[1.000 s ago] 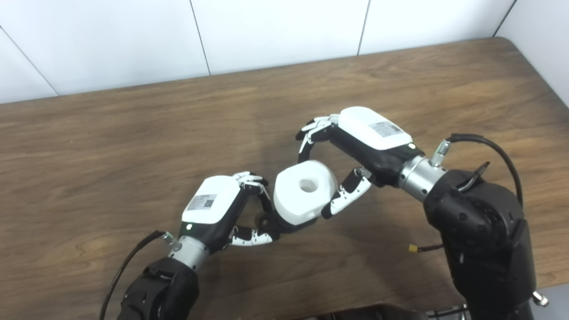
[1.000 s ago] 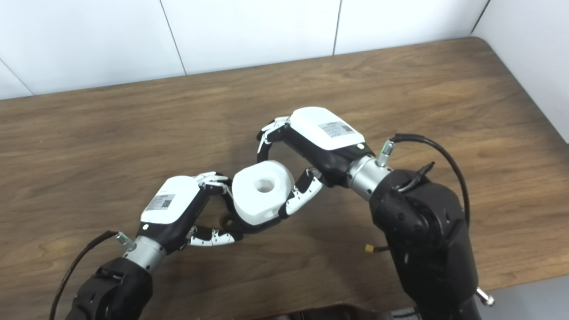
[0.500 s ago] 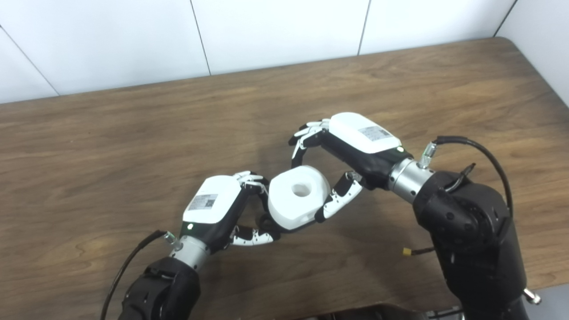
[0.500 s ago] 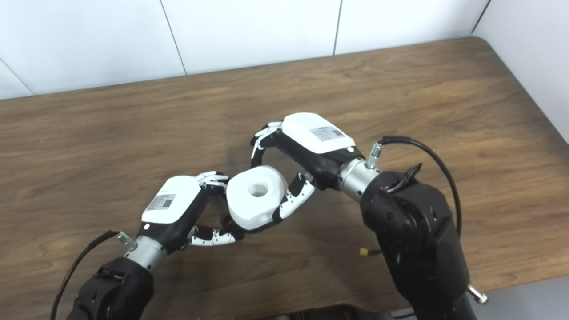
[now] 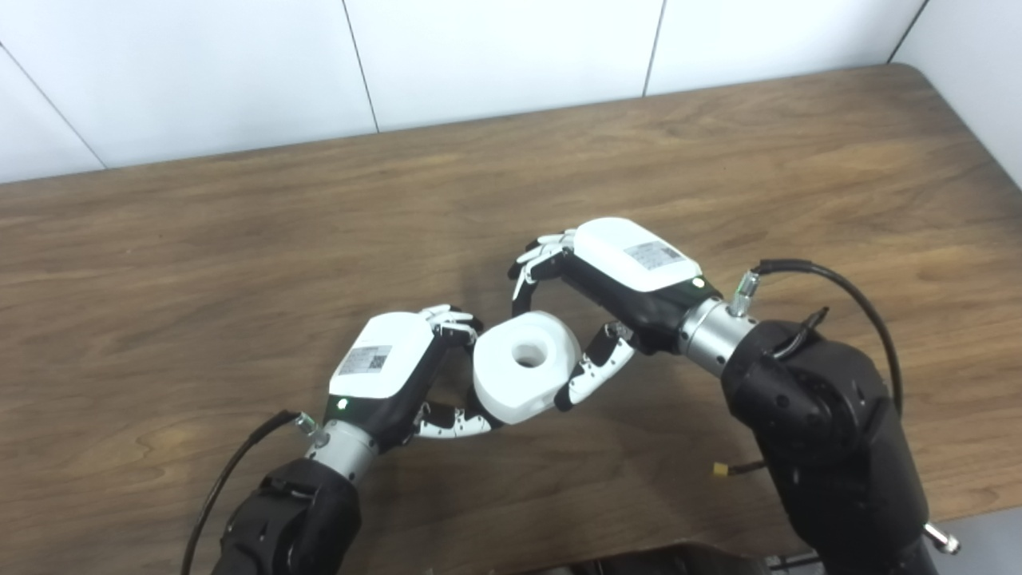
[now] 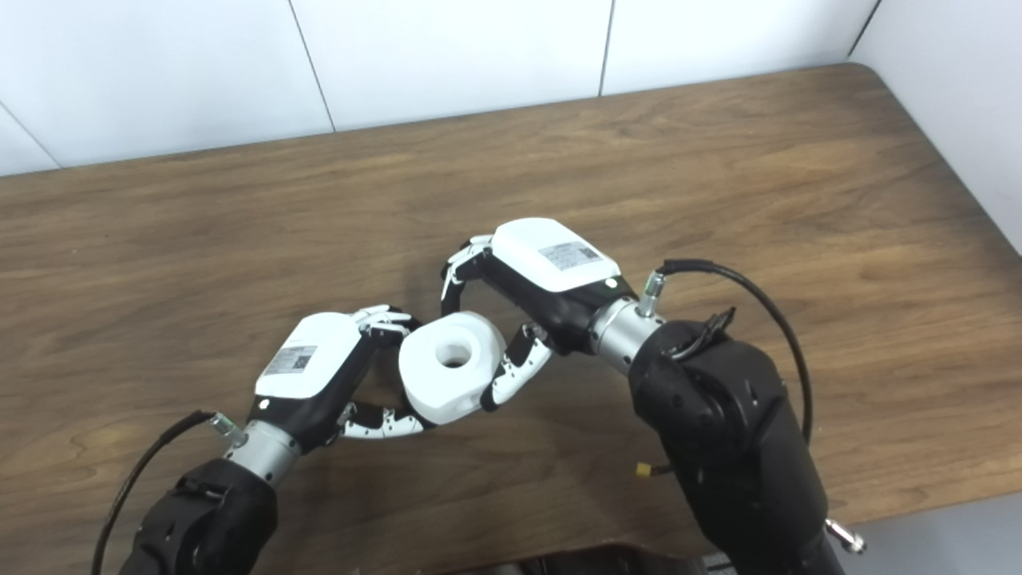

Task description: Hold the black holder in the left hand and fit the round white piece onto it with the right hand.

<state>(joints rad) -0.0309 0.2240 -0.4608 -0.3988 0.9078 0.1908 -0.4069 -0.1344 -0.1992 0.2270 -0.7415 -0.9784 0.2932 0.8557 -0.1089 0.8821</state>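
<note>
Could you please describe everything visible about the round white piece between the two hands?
The round white piece is a thick, matte, plastic-looking ring with a round hole through its centre, tilted so that the hole faces up and toward the camera. The right hand grips it, fingers behind and thumb in front. Its left side presses against the left hand, hiding whatever lies below.
</note>
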